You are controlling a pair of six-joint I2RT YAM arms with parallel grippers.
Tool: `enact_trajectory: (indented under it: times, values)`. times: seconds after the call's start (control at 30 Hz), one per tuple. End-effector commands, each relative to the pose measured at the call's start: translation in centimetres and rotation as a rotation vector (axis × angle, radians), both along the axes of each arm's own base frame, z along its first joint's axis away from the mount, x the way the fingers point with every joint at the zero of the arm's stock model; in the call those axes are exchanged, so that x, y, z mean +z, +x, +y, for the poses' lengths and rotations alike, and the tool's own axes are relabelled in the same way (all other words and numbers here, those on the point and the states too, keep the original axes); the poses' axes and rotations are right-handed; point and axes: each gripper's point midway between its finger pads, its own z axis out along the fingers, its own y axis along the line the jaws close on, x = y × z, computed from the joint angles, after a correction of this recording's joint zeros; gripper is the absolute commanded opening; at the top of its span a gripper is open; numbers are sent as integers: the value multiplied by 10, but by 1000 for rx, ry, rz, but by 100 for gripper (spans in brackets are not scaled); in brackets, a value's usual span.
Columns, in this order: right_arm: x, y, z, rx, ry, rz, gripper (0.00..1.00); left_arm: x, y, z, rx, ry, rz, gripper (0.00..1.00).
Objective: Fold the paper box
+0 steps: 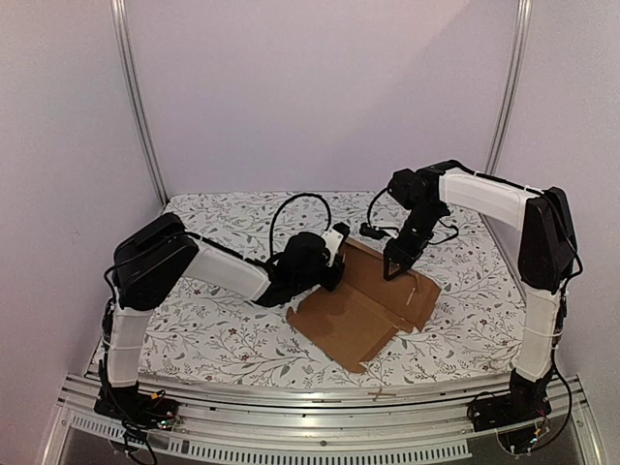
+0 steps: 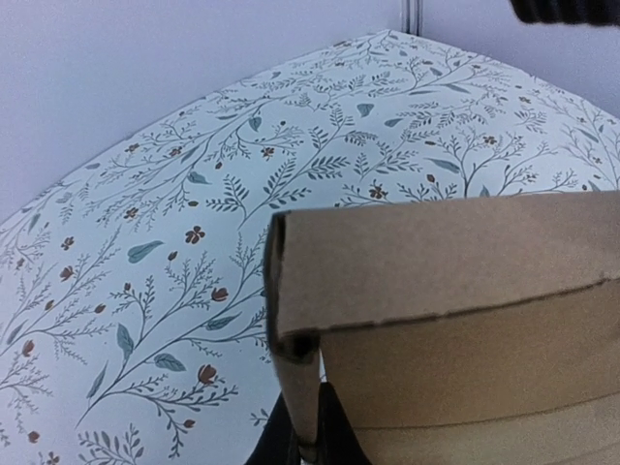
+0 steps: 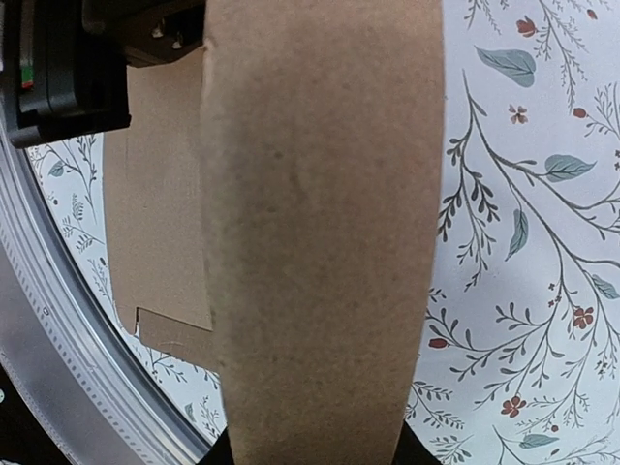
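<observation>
The brown paper box [image 1: 358,310] lies partly folded in the middle of the flowered cloth, its far walls raised. My left gripper [image 1: 339,254] is at the box's far left corner. In the left wrist view, the left gripper [image 2: 308,444] is shut on a thin upright flap of the box [image 2: 455,291]. My right gripper [image 1: 395,266] stands on the far wall. In the right wrist view a broad strip of the box [image 3: 320,213] fills the gap between the jaws of the right gripper [image 3: 312,455]. Only the edges of its fingers [image 3: 221,451] show beside the strip.
The flowered cloth [image 1: 223,320] covers the table. An aluminium rail [image 1: 291,402] runs along the near edge, with a small brown scrap [image 1: 383,394] on it. Two metal posts [image 1: 136,97] stand against the back walls. The left arm's body [image 3: 68,68] shows just past the box.
</observation>
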Motion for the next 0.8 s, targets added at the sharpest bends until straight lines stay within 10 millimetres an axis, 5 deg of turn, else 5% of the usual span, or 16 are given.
enact_trajectory:
  times: [0.0, 0.13, 0.23, 0.4, 0.67, 0.77]
  values:
    - [22, -8, 27, 21, 144, 39, 32, -30, 6, 18, 134, 123, 5, 0]
    - [26, -20, 38, 19, 170, 85, 32, -15, 10, 34, 339, 96, -52, 5]
    - [26, -20, 37, 24, 149, 64, 33, -11, 1, 20, 262, 32, -23, 7]
    - [39, -5, 28, 3, 123, -17, 37, 2, -16, 25, 186, -38, -11, 9]
    - [68, 5, 26, 12, 157, -99, 45, 14, -58, 40, 40, -75, 55, 44]
    - [71, 3, 28, 22, 169, -99, 47, 27, -73, 46, 1, -83, 66, 49]
